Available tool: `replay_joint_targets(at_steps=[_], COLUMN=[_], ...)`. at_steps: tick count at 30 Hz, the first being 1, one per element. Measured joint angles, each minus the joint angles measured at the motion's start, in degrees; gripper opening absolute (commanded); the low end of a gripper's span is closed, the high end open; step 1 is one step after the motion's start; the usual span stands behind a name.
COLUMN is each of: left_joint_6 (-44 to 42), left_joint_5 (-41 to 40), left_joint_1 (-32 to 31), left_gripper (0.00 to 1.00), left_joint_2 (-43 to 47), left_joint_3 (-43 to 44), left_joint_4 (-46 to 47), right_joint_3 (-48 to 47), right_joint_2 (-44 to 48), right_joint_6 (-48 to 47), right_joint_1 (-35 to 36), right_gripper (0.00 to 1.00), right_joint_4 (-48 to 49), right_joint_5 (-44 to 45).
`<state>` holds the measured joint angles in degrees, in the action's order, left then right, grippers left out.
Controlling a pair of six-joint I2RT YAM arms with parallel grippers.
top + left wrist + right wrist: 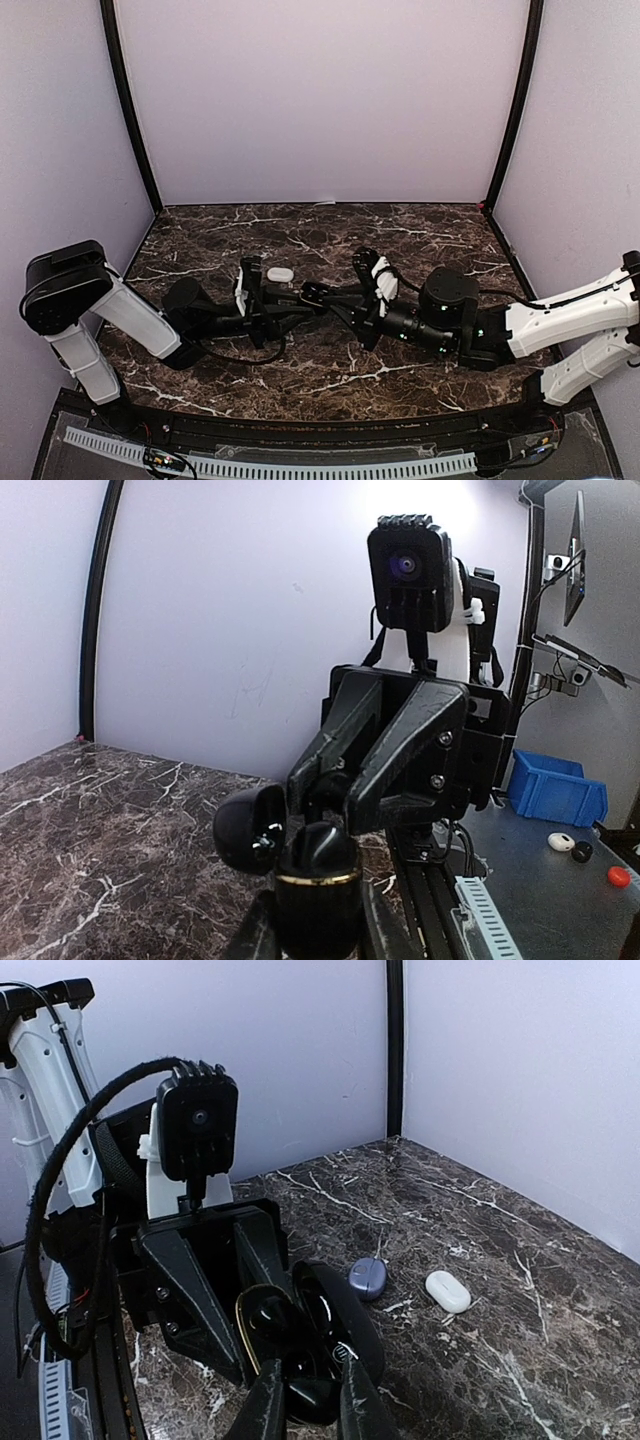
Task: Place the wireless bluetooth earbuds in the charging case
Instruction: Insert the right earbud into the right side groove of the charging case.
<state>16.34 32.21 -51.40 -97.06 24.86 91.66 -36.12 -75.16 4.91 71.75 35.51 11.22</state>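
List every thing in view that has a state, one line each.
black pebble-shaped charging case with gold rim: lid open, held in the left tool.
purple pebble-shaped plastic case: closed, lying on the dark marble table.
white pebble-shaped plastic case: closed, lying on the table.
left tool: shut on the black case.
right tool: fingers close together at the open case; grip cannot be told.

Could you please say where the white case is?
The white pebble-shaped plastic case lies on the dark marble table, left of centre in the top view, near a round purple case.
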Motion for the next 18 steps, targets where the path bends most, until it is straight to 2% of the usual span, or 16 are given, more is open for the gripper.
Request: replay_joint_targets(at_steps=[18], left_joint_6=[-10.6], left_joint_5=[3.6], left_joint_1=[-1.1], left_gripper=[0.04], left_joint_2=[0.9], left_joint_3=[-1.7], left_joint_4=[0.4], right_joint_3=[0.8], right_joint_2=[5.0], right_joint_6=[4.3], right_joint_1=[1.2], right_gripper=[0.07], right_joint_4=[-8.2], right_joint_5=[-3.2])
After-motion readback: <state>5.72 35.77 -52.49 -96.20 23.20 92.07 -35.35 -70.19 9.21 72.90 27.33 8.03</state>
